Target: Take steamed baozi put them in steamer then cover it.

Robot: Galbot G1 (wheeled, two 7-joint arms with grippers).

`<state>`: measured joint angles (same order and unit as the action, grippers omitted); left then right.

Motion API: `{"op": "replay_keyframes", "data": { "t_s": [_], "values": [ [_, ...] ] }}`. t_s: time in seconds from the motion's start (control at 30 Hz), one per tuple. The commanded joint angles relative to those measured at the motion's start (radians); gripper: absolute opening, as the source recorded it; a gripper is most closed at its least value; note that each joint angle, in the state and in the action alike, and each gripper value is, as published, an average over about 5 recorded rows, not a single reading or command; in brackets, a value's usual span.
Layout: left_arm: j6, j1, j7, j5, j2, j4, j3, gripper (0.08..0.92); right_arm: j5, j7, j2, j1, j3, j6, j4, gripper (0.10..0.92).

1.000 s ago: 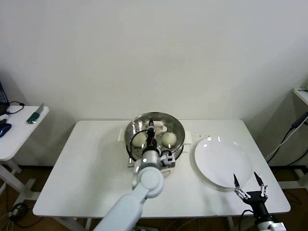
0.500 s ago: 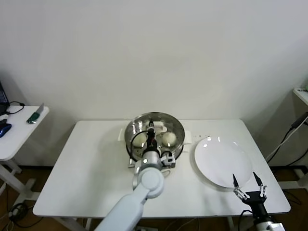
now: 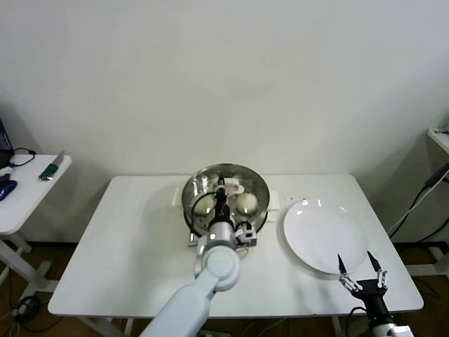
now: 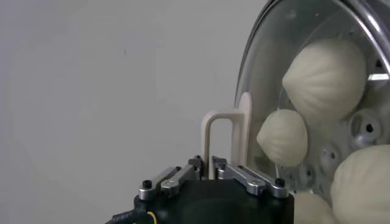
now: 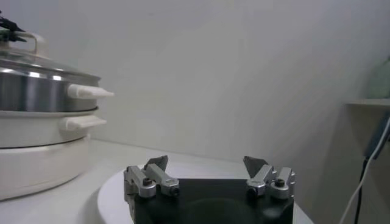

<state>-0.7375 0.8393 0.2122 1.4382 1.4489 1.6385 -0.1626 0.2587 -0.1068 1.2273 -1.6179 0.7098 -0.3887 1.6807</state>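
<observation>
Two left fingers flank cover handle.

The left arm is stretched forward from the near edge of the surface toward its middle, seen foreshortened from the head, with the wrist pointed away from the body. The left claw is held over the far-middle part of the surface; in its wrist view the two fingers are drawn close together about the thin cream handle, and whether that handle is pinched or merely flanked cannot be told. The right arm is parked low at the near right corner of the surface. The right claw is pointed level there, its fingers spread wide apart with nothing between them.
</observation>
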Motion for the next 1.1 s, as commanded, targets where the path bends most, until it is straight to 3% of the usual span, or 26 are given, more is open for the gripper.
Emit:
{"op": "replay_keyframes", "data": {
  "t_s": [0.03,0.3,0.7,0.87,1.1],
  "values": [
    [-0.046,-0.002,0.000,-0.043,-0.007,0.037,-0.015,0.225,-0.003,-0.002,0.003,0.001,0.000,0.003,0.002,0.823],
    [-0.048,0.005,0.017,-0.083,-0.045,0.149,-0.027,0.459,-0.010,-0.007,0.009,0.003,-0.001,0.006,-0.002,0.823],
    [-0.046,0.094,0.014,-0.189,-0.205,0.376,-0.002,0.790,-0.026,-0.025,0.026,0.004,-0.014,0.040,0.006,0.823],
    [-0.012,0.185,-0.056,-0.307,-0.260,0.468,0.052,0.821,0.029,0.018,0.027,0.000,-0.035,0.099,0.032,0.823],
    [0.163,0.348,-0.266,-0.797,-0.307,0.555,0.281,0.823,0.043,0.055,0.022,0.012,-0.035,0.099,0.062,0.823]
  ]
}}
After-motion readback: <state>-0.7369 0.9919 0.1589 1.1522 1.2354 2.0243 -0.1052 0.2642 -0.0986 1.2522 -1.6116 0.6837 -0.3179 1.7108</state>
